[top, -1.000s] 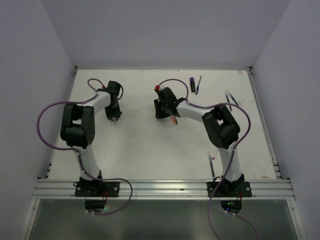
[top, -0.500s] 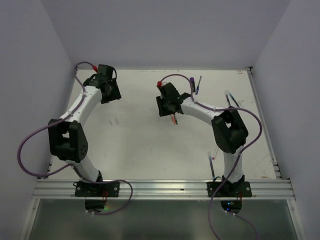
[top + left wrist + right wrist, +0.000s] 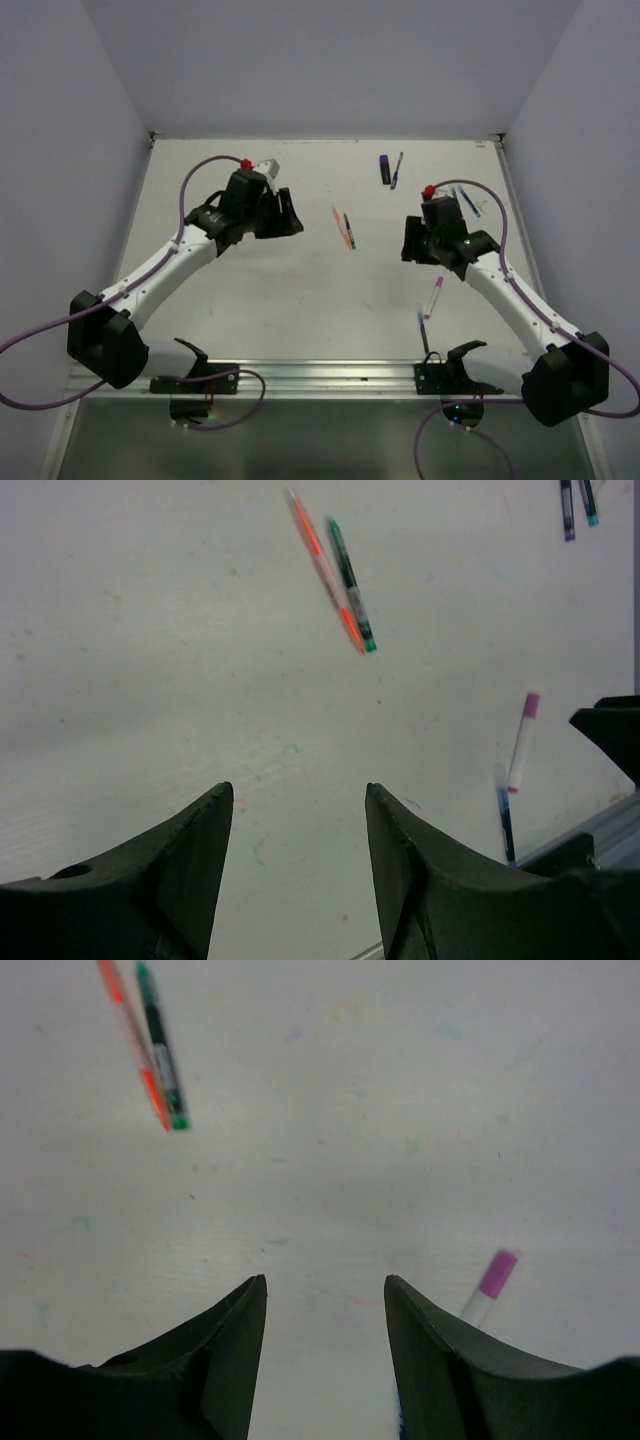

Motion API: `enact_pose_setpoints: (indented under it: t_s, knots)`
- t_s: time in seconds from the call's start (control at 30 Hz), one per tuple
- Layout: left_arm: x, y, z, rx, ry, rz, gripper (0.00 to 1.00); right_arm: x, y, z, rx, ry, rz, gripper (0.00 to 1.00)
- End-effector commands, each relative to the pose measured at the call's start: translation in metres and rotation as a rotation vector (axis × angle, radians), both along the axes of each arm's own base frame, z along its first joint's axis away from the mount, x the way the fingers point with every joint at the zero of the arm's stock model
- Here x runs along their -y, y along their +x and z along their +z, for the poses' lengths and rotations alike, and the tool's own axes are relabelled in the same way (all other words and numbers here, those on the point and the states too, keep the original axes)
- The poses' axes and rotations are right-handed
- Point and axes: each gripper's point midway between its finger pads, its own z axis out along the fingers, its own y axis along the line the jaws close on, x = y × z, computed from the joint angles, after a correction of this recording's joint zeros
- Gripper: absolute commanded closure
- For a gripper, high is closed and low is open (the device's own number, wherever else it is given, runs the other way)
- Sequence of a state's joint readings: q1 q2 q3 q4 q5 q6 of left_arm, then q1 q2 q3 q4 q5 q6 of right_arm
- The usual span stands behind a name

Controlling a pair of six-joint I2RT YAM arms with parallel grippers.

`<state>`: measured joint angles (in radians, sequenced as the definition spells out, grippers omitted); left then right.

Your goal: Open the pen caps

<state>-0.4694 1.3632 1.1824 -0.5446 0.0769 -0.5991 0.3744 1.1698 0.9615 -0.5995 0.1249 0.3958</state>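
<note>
Both arms have risen, and the right gripper (image 3: pixel 410 240) has drawn back from the orange pen (image 3: pixel 338 222). It lies just beside a green pen (image 3: pixel 348 231) mid-table, between the grippers. The left gripper (image 3: pixel 288 216) and the right one gape open, empty. A white pen's pink cap (image 3: pixel 531 703) is on, near a blue pen (image 3: pixel 422 330). A purple marker (image 3: pixel 384 168) lies far back.
</note>
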Motion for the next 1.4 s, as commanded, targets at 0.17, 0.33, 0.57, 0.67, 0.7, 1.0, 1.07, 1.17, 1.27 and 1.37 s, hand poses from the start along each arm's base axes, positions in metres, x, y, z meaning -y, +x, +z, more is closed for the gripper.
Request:
enact_pose_setpoints:
  t_s: [0.17,0.33,0.57,0.67,0.7,1.0,1.07,1.17,1.27,1.37]
  knots:
    - [0.081,-0.056,0.015,0.043,-0.225,-0.244,0.42,0.029,-0.082,-0.034,-0.243,0.026,-0.228,0.47]
    - [0.090,-0.063,0.022,0.070,-0.241,-0.284,0.41,0.037,-0.100,-0.043,-0.268,0.039,-0.295,0.47]
    - [0.098,-0.062,0.012,0.063,-0.244,-0.326,0.41,0.033,-0.128,-0.081,-0.385,0.085,-0.337,0.48]
    - [0.100,-0.065,0.005,0.053,-0.257,-0.335,0.41,0.041,-0.133,-0.084,-0.377,0.067,-0.384,0.48]
    - [0.100,-0.065,0.004,0.053,-0.260,-0.336,0.41,0.044,-0.133,-0.083,-0.366,0.066,-0.399,0.48]
    - [0.103,-0.067,0.005,0.055,-0.284,-0.345,0.41,0.040,-0.152,-0.110,-0.449,0.087,-0.409,0.50]
    - [0.102,-0.067,0.004,0.054,-0.284,-0.343,0.41,0.041,-0.154,-0.115,-0.453,0.085,-0.410,0.50]
    - [0.102,-0.068,0.002,0.049,-0.286,-0.341,0.41,0.036,-0.155,-0.122,-0.455,0.108,-0.385,0.52]
    - [0.103,-0.069,0.002,0.050,-0.292,-0.344,0.41,0.034,-0.156,-0.129,-0.462,0.113,-0.373,0.53]
    - [0.103,-0.068,0.005,0.055,-0.295,-0.343,0.41,0.032,-0.157,-0.135,-0.478,0.112,-0.358,0.53]
